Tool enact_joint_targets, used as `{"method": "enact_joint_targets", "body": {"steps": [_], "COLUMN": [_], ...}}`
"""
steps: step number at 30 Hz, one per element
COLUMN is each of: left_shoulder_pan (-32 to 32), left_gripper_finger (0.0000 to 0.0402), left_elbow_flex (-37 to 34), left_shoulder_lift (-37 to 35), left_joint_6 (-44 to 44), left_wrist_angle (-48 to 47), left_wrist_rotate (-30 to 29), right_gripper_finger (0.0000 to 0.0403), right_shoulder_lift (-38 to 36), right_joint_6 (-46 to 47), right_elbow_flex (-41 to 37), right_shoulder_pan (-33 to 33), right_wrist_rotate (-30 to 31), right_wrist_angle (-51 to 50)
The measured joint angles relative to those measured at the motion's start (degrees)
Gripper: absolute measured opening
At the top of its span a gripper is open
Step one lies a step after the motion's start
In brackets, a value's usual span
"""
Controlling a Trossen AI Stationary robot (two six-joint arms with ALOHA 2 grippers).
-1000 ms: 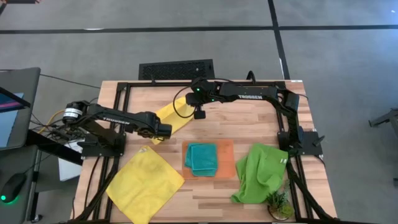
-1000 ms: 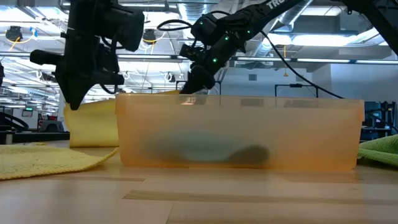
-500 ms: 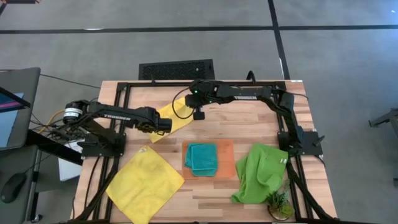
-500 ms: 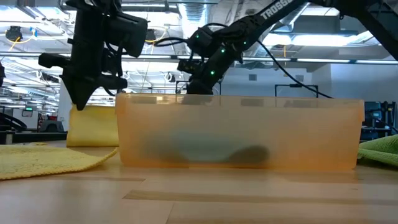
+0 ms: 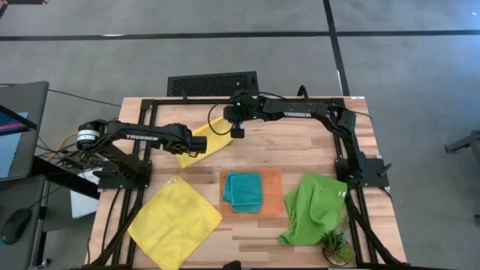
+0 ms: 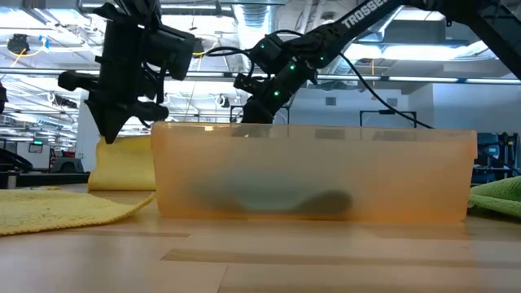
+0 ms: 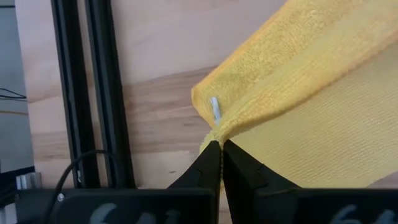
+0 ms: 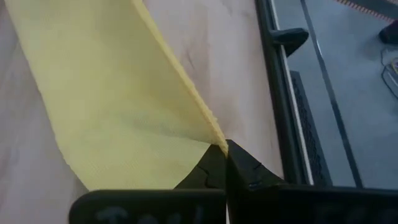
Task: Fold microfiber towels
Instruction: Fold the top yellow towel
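Step in hand: folding the yellow towel [image 5: 204, 137] at the 11 o'clock part of the surface [image 5: 300, 154], both arms on it. Left end effector [image 5: 196, 143] is pinched shut on this towel's near corner, fuzzy hem bunched at the fingertips in the left wrist view; right end effector [image 5: 235, 129] is likewise clamped shut on a thin edge of the same cloth at about 12 o'clock, the sheet hanging away from it. Judgement: to fold well, both corners should travel together at equal height, cloth kept lightly taut between them, then be laid down so edges meet; uneven travel would skew the crease, and too much pull could slip the thin edge from the right pinch. Other towels, left to right: second yellow towel [image 5: 166, 220] flat at 7 o'clock; teal towel [image 5: 244, 190] folded, lying on the orange tray [image 5: 274, 196] just below centre; lime green towel [image 5: 313, 208] crumpled at 4 o'clock, apart from the tray. Small green plant [image 5: 335, 244] at 5 o'clock. Surface is pale wood with a black frame [image 5: 142, 112]. Room: grey floor, black vent grille [image 5: 213, 83] beyond the far edge; low view shows a hall with ceiling lights.
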Motion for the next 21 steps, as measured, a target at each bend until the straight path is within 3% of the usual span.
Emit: {"method": "enact_joint_targets", "body": {"steps": [12, 17, 21], "left_shoulder_pan": [3.0, 3.1, 3.5], "left_gripper_finger": [0.0, 0.0003, 0.0028], "left_elbow_flex": [-7.2, -7.4, -7.4], "left_shoulder_lift": [0.0, 0.0, 0.0], "left_joint_6": [2.6, 4.2, 4.4], "left_wrist_angle": [6.5, 8.2, 8.8], "left_wrist_rotate": [1.9, 0.7, 0.3], "right_gripper_finger": [0.001, 0.0031, 0.005], "right_shoulder_lift": [0.0, 0.0, 0.0], "right_joint_6": [0.0, -1.5, -3.0], "right_elbow_flex": [0.0, 0.0, 0.0], "right_shoulder_pan": [0.2, 0.1, -0.1], "right_wrist_rotate": [-0.8, -0.2, 0.1], "right_wrist_angle": [0.5, 0.4, 1.0]}}
